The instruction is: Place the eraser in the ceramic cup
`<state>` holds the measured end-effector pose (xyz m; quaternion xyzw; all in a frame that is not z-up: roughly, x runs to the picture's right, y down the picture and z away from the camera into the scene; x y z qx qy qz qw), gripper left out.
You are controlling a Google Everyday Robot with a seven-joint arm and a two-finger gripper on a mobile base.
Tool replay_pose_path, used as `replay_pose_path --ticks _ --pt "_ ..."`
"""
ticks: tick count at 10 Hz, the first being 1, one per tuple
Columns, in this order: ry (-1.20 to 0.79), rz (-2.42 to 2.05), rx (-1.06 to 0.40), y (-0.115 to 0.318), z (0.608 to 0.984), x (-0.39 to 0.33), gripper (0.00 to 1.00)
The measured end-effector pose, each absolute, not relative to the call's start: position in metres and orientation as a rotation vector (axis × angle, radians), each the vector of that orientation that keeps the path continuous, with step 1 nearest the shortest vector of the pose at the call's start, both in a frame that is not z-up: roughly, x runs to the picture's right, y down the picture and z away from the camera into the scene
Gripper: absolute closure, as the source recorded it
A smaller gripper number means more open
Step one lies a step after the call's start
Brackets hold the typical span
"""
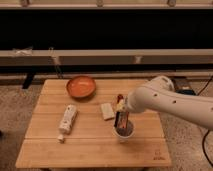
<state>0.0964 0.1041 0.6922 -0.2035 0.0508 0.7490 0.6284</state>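
We find the two-finger gripper [121, 118] at the end of the white arm poised directly above the small plain white ceramic cup [124, 133], near the front right of the pale wooden table [90, 147]. Between its opening fingers is the flat black eraser with an orange-red border [120, 111], standing on end so its long side runs down toward the cup's mouth; its lower end looks to sit at or just inside the rim, though we cannot tell how deep. We judge the upright hold deliberate: a block about as long as the cup is wide goes in far more easily end-first than flat. The cup stands apart from its neighbours, which leaves the arm room to descend. Just to its left lies a pale beige rectangular block [107, 111], further left a white tube-like bottle [66, 120] lying on its side, and towards the back a shallow orange bowl [80, 86]. We take the placing to be nearly complete, with the letting go already under way.
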Motion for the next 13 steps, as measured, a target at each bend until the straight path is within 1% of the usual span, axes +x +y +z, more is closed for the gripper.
replay_pose_path --ticks 1,8,11,13 --pt "0.124 1.737 -0.452 0.109 0.693 0.102 0.31" --pt "0.141 1.805 -0.349 0.115 0.694 0.116 0.31" --pt "0.09 1.729 -0.332 0.107 0.675 0.09 0.31" --pt "0.07 1.614 -0.367 0.098 0.671 0.051 0.31"
